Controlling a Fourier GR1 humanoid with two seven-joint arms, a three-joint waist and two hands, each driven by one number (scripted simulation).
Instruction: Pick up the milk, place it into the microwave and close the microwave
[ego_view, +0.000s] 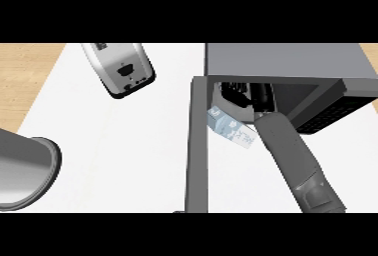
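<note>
We saw our right hand (238, 95), black, inside the open grey boxy microwave (284, 60) at the white counter's (125, 150) far right edge, its fingers just above the pale blue-and-white milk carton (229, 127), which tilted at the opening beside the swung-out grey door (196, 145). A shiny metal toaster (119, 67) and a round steel pot (22, 170) stood well apart on the counter's left.

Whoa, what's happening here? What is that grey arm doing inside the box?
The robot's right hand reaches into the open grey microwave, with a pale blue-and-white milk carton at the opening just below the hand. The hand looks curled near the carton's top, but isn't gripping it. The microwave's grey door stands wide open. A silver toaster and a metal pot sit untouched on the white counter.
</note>
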